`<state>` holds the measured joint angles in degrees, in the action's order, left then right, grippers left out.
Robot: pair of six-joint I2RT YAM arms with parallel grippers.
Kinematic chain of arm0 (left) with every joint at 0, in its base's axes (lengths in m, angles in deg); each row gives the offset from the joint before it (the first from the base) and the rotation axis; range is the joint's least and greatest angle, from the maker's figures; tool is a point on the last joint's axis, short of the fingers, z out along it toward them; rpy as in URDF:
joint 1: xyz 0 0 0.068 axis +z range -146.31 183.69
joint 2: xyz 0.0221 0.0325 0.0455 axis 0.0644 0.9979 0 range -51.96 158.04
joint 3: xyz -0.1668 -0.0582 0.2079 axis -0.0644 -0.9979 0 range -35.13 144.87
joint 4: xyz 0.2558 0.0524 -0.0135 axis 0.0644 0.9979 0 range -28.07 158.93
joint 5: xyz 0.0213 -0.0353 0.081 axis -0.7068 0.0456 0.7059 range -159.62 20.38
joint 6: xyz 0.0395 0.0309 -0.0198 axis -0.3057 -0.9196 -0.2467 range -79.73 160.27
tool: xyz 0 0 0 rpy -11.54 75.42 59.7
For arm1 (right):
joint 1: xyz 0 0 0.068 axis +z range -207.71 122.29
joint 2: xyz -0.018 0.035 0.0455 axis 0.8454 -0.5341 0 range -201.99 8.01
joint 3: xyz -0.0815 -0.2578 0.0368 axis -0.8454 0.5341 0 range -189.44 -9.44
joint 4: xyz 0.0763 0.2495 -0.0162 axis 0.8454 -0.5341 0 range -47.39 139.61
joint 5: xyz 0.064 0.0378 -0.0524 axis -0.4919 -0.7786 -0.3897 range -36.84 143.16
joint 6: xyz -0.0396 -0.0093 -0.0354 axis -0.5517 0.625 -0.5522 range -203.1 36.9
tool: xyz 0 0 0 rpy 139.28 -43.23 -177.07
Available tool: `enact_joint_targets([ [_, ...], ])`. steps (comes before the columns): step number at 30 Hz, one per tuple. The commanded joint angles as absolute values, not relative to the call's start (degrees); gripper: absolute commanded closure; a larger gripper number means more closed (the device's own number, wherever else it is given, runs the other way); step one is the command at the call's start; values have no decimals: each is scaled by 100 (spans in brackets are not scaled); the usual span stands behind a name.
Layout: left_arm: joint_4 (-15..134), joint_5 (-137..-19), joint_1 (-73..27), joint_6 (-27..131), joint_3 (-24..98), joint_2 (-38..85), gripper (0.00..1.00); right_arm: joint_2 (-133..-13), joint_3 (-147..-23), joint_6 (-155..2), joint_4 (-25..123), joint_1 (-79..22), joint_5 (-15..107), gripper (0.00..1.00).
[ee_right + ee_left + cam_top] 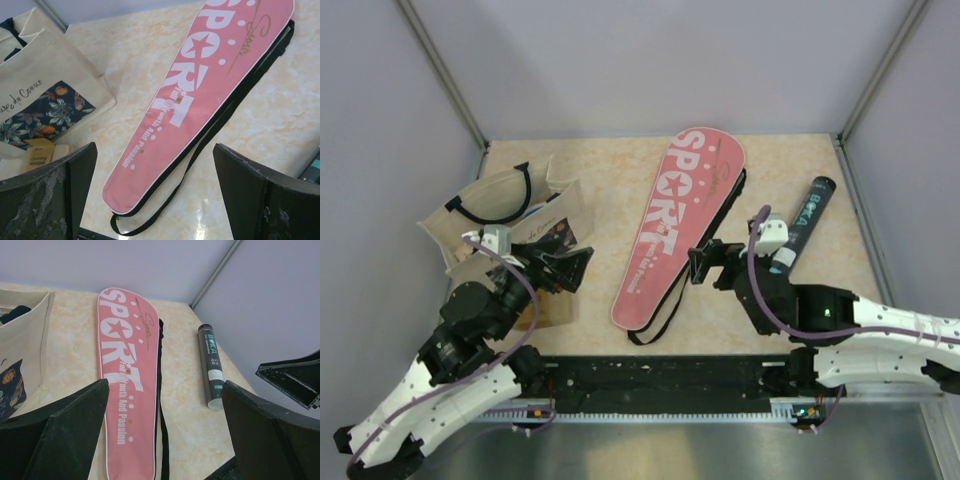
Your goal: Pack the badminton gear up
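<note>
Between the left claw (582, 268) and right claw (696, 264), both released, the pink cover (672, 222) lies diagonally, broad head pointing far-right.

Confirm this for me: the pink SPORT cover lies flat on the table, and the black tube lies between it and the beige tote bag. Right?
Not quite. The pink SPORT cover does lie flat on the table, but it is the cover that lies between the black tube and the beige tote bag, as the top external view shows.
</note>
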<state>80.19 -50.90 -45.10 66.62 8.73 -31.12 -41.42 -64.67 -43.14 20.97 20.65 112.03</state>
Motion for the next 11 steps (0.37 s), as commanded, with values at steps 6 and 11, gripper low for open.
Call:
enact_joint_targets([
  [6,8021,-5107,-4526,6725,565,-3438,1,-3682,-6394,-4399,2290,2086,11442,1],
  [11,8073,-5090,-4526,6663,697,-3420,1,-3550,-6350,-4399,2281,2095,11433,1],
])
